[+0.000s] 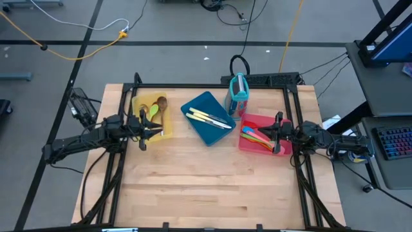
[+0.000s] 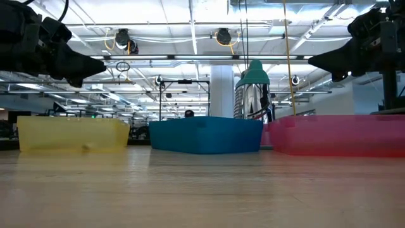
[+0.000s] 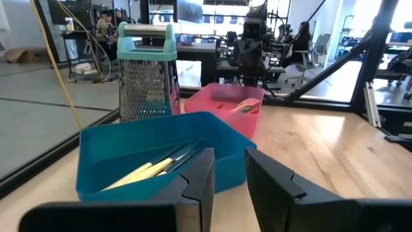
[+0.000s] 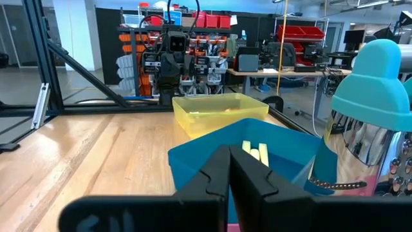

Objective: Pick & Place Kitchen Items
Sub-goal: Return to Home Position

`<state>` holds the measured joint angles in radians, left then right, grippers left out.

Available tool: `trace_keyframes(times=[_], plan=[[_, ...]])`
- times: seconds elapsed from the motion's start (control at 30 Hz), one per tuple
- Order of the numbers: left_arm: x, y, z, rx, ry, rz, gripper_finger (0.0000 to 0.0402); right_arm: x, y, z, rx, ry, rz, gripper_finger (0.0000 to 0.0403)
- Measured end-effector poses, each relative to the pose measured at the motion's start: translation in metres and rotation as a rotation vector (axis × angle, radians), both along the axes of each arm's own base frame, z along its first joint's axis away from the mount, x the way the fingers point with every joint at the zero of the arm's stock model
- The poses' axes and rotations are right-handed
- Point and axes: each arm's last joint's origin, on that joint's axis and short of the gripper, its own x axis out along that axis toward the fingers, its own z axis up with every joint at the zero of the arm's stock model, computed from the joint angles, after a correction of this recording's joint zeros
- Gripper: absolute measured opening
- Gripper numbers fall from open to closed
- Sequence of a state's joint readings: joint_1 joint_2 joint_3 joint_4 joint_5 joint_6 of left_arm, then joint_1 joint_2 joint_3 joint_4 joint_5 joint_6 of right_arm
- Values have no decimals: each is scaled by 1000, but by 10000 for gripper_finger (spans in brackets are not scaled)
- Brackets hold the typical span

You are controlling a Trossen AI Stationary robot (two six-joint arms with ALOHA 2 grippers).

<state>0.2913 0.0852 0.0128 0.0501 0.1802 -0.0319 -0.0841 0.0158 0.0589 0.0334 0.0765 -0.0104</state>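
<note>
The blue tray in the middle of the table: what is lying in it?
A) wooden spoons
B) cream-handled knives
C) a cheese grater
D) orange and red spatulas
B: in the high view the slim cream-handled metal knives lie inside the square blue plastic tray, and the left wrist view shows the same pale handles in it.

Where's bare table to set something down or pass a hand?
Free: the wooden tabletop from the tray row to the opposite edge. Crowded: that row, where the yellow plastic tray, blue plastic tray, teal-topped metal grater and pink-red plastic tray sit close together, the left gripper over the yellow tray, the right gripper over the pink-red one.
</note>
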Motion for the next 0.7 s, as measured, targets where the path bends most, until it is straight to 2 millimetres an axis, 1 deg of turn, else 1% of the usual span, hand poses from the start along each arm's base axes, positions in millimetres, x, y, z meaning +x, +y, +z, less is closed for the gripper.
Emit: trace_keyframes(times=[0.7], plan=[[0, 0, 0, 2, -4, -2, 90, 0, 0, 0, -1, 0, 0, 2]])
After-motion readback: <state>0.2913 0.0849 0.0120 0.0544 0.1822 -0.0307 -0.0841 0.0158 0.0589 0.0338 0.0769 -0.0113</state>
